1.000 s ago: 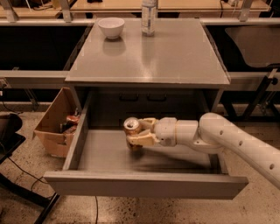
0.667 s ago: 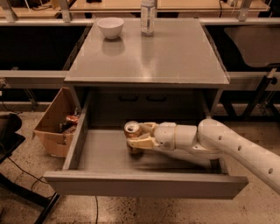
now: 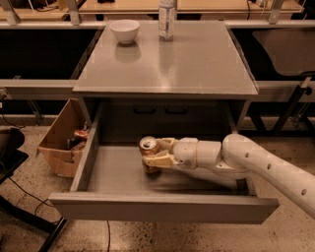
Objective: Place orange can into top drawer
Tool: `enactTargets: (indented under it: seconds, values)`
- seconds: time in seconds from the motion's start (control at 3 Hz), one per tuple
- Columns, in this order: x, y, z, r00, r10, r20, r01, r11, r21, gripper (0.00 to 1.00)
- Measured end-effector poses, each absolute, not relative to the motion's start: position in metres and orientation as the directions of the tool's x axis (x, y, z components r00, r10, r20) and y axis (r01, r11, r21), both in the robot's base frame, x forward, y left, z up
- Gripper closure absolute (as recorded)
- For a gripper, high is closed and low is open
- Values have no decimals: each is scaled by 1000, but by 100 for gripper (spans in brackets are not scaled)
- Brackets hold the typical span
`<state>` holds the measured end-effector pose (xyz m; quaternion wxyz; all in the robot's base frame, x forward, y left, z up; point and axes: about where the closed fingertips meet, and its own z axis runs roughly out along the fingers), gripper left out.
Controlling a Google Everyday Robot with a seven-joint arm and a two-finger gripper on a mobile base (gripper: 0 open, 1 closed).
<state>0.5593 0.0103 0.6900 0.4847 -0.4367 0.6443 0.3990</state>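
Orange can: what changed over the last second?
The gripper, jaws now opening around the orange can, sank slightly with the arm. That brought the can lower, toward the floor of the open top drawer. Most of the drop came early, and there has been hardly any shift since. The can is being let go. The bowl, bottle and cardboard box stayed put.

Lab, grey metal cabinet (image 3: 197, 64), speckled floor (image 3: 162, 237), workbenches (image 3: 128, 6) behind, claw (image 3: 150, 157) releasing orange can (image 3: 148, 145) in top drawer (image 3: 162, 209)
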Motion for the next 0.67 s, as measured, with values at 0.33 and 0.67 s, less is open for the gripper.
enactTargets:
  seconds: [0.33, 0.67]
  values:
    - [559, 10, 690, -149, -176, -973, -950, 300, 91, 35]
    - [559, 10, 690, -149, -176, -973, -950, 300, 91, 4]
